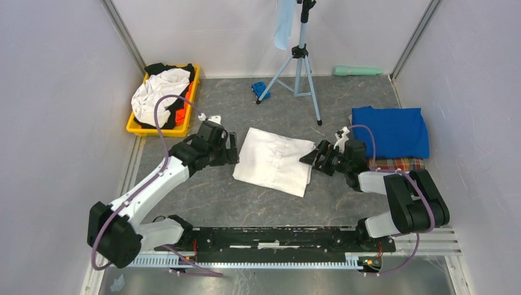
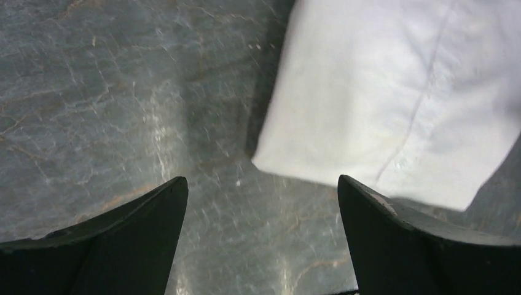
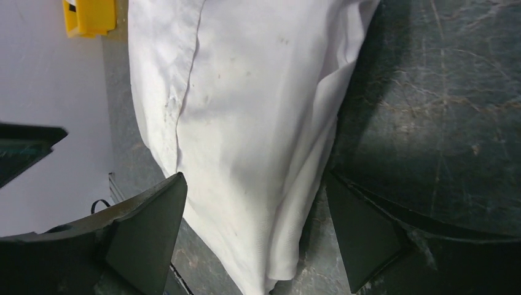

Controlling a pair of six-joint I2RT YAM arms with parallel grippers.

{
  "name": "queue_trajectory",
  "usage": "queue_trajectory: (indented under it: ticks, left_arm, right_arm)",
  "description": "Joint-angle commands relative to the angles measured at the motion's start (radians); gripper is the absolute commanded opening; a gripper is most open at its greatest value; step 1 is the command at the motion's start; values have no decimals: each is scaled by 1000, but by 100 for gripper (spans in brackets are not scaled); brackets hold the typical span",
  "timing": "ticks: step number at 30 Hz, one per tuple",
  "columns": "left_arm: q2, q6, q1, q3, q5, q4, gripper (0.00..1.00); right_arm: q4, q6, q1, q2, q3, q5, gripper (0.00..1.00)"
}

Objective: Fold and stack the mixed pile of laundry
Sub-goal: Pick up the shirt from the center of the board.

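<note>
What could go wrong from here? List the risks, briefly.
1. The right tool hangs open right over the loose edge of the folded white shirt; pulling back low could snag the cloth and undo the fold.
2. Lifting the shirt onto the blue T-shirt may let its layers fall open if the right and left tool pinch only the top layer.

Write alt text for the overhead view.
A folded white shirt lies centre between two open pincers: the left pincer at its left edge, the right pincer at its right. A folded royal-blue T-shirt rests on a red-green plaid cloth at right; a yellow plastic bin of unfolded clothes stands far left.
</note>
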Motion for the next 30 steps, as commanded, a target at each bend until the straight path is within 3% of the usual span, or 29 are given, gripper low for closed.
queue_trajectory:
  ticks: [1, 6, 11, 18, 24, 30]
  left_arm:
    - [129, 67, 151, -17, 187, 227, 98]
    - [259, 46, 117, 53, 431, 365, 87]
    - [354, 129, 1, 174, 305, 237, 86]
    - [406, 239, -234, 257, 68, 179, 85]
    - [435, 205, -258, 233, 89, 194, 82]
    - [379, 175, -260, 161, 118, 214, 82]
  right_arm:
    - [39, 21, 1, 105, -25, -54, 91]
    - [92, 31, 5, 170, -23, -78, 88]
    - [190, 74, 21, 241, -21, -107, 80]
    - [133, 33, 29, 185, -7, -35, 75]
    - [316, 77, 57, 291, -26, -67, 60]
    - [480, 127, 100, 343, -35, -76, 63]
